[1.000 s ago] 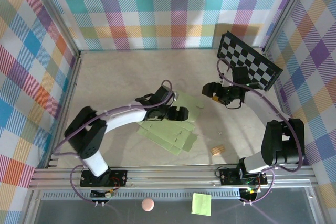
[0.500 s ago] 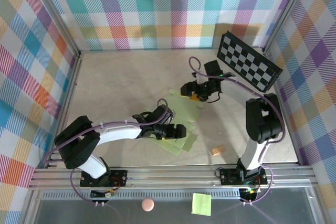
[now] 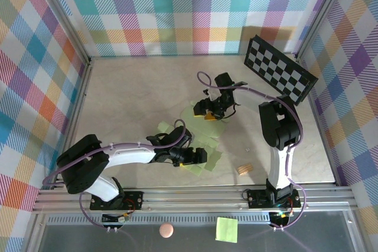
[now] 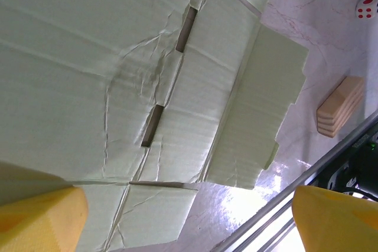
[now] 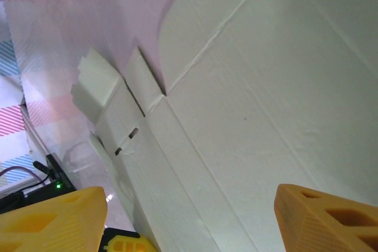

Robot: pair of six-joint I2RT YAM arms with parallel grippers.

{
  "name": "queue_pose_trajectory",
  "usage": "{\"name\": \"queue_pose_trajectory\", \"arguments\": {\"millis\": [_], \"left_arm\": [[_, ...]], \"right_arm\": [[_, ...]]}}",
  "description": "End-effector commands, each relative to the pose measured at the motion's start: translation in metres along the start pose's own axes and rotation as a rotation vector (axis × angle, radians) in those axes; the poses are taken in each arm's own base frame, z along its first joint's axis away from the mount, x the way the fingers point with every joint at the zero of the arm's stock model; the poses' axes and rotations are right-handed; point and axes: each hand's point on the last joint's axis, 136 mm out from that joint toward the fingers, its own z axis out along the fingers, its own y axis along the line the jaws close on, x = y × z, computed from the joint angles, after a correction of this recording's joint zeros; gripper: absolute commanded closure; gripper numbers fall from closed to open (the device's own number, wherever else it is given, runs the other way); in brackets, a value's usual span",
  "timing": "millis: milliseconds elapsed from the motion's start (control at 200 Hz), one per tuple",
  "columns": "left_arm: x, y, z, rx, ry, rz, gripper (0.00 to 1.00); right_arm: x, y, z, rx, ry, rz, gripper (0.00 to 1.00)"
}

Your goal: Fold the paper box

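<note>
The paper box (image 3: 204, 135) lies in the middle of the worktop (image 3: 130, 92) as a spread sheet, flaps out and wrinkled near its slots. I can make out no panel folded over, so I judge nearly all the folding is left to do. My left hand (image 4: 189, 219) hovers over the near edge, fingers wide apart, holding nothing. My right hand (image 5: 189, 219) hangs over the far edge, likewise spread and empty.
</note>
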Motion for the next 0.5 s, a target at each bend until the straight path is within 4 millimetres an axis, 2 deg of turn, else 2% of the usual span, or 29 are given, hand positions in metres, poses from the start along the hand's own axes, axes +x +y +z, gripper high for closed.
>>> {"name": "queue_pose_trajectory", "arguments": {"millis": [0, 295, 315, 495], "left_arm": [[-0.009, 0.03, -0.009, -0.094, -0.021, -0.048, 0.1], [-0.056, 0.056, -0.045, -0.127, -0.117, -0.099, 0.09], [-0.053, 0.063, -0.047, -0.15, -0.104, -0.11, 0.09], [-0.078, 0.08, -0.063, -0.178, -0.145, -0.147, 0.09]], "right_arm": [[0.009, -0.012, -0.001, 0.057, 0.03, 0.008, 0.25], [0.038, -0.027, -0.009, 0.127, 0.053, 0.042, 0.26], [0.04, -0.027, -0.01, 0.126, 0.054, 0.044, 0.26], [0.063, -0.031, -0.011, 0.125, 0.068, 0.069, 0.27]]}}
